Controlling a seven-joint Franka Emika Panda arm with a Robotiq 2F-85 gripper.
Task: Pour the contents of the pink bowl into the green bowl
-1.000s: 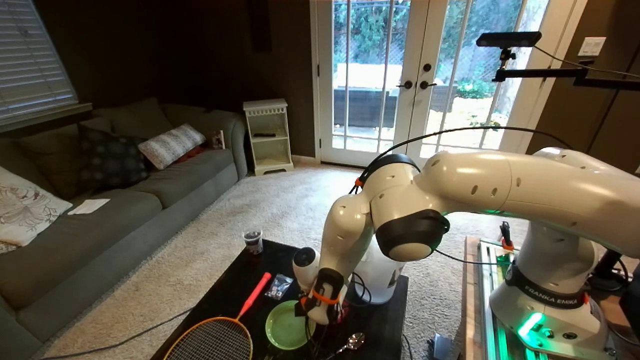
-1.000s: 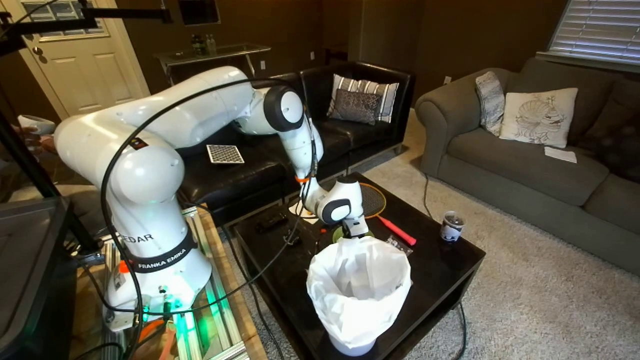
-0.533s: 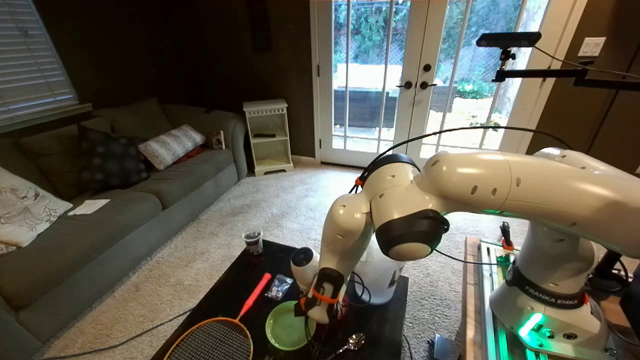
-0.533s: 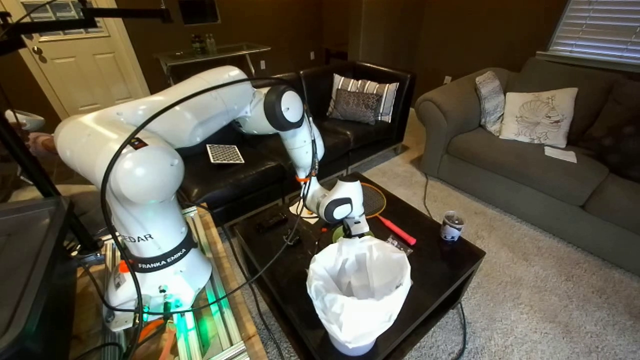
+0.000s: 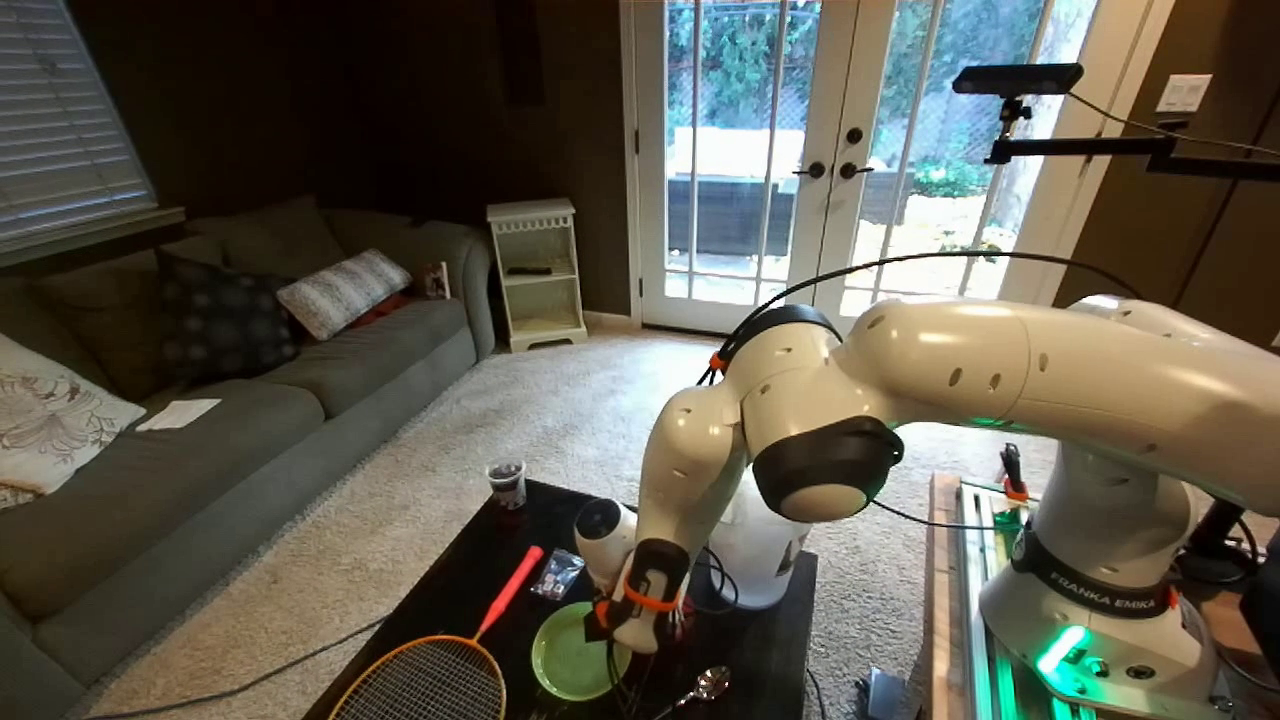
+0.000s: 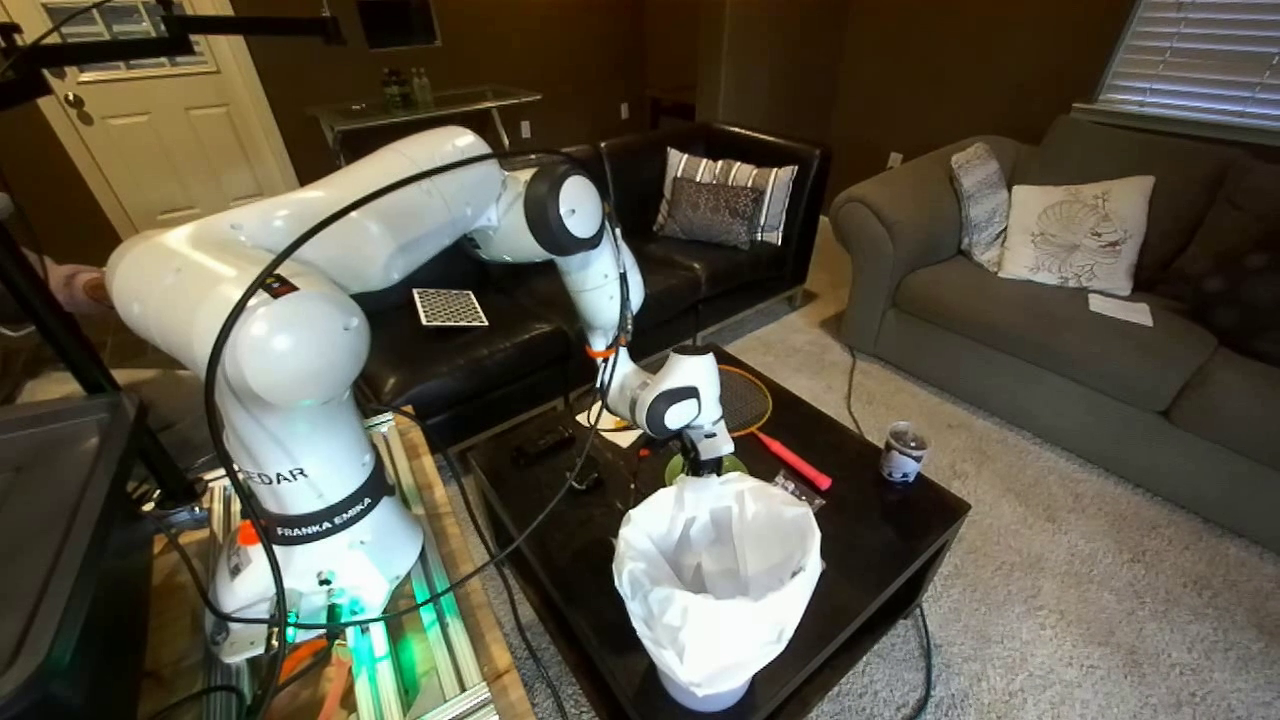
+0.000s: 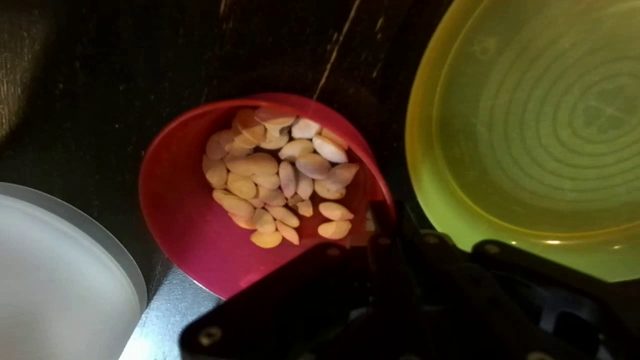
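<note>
Green bowl (image 7: 540,170): shallow, round, of bright plastic, with fine concentric rings in its base.
Pink bowl (image 7: 200,225): smooth reddish plastic; in the wrist view it is just left of the green bowl, with a narrow dark gap between.
Pale bits (image 7: 252,167): many flat ovals, some pointed at one end; they lie in the pink bowl, near the green bowl.
Claw (image 7: 391,215): black, with round screw heads; it is closed and pinches the pink rim, at the side facing the green bowl.
Table (image 7: 125,60): dark, wood-like, scratched with thin pale lines, under the green bowl.
White bin (image 6: 705,693): rounded, with a crumpled thin liner (image 6: 700,630); in an exterior view it partly hides the green bowl.
Racket (image 5: 425,685): orange frame, tight string mesh, just beside the green bowl.
</note>
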